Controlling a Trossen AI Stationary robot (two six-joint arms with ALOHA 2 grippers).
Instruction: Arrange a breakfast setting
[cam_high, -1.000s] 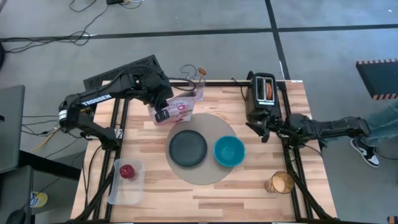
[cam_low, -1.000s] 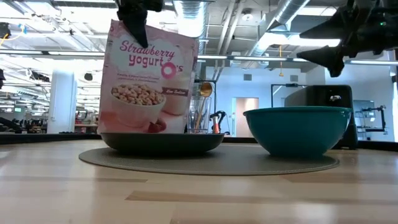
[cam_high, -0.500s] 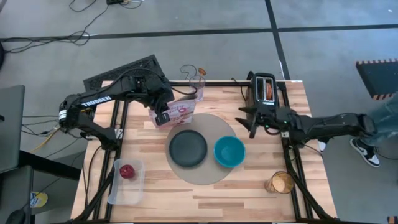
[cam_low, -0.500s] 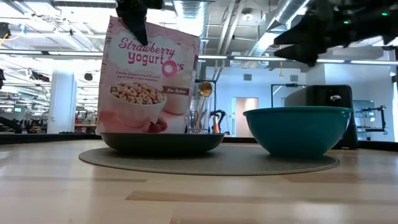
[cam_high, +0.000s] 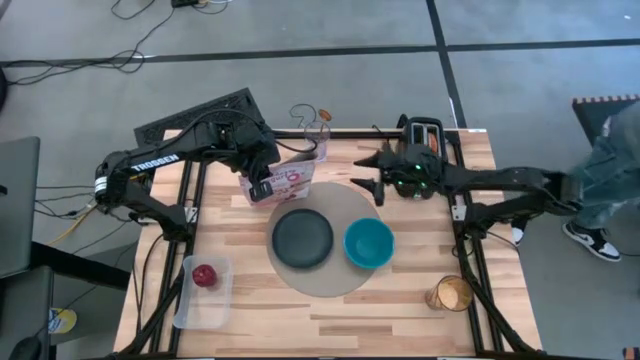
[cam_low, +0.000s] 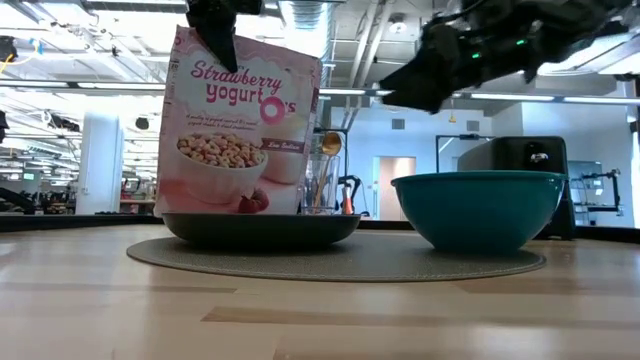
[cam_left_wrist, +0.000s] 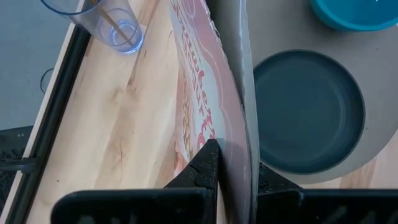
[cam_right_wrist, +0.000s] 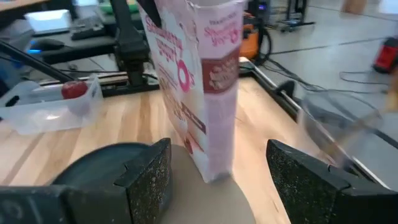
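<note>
My left gripper (cam_high: 262, 178) is clamped on the top edge of the pink cereal box (cam_high: 287, 178), its fingers (cam_left_wrist: 205, 167) pinching the cardboard from both sides, and the box stands upright on the bench (cam_high: 400, 305) right under them. Just past the box from those fingers lies the grey mat (cam_high: 322, 238), with the dark grey plate (cam_high: 302, 239) nearest the box and the teal bowl (cam_high: 368, 243) beside the plate, both resting on the mat. My right gripper (cam_high: 368, 172) hangs in the air with its fingers (cam_right_wrist: 146, 174) spread wide and nothing between them; the cereal box stands straight ahead of them, a short way off and not touching, and the mat's edge lies below. Behind that gripper is the black toaster (cam_high: 420, 140) with a round of bread (cam_high: 430, 143) in its slot. Well away from both grippers, the red apple (cam_high: 204, 275) sits in the clear plastic tub (cam_high: 203, 292) at the bench's edge.
</note>
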